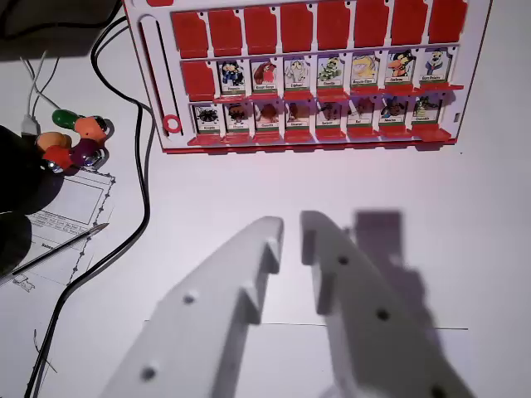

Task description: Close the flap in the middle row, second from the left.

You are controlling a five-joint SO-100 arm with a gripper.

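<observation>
At the far edge of the white bench lies the red plastic flap-board game (311,75). The middle row's second flap (232,76) stands up. The white gripper (292,232) hovers well short, jaws narrowly parted and empty; the approach comes next.

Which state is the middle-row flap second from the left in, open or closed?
Open: the flap shows its character picture, like the others to its right. Only the leftmost flap in that row shows plain red. The fingers hang short of the board.
</observation>
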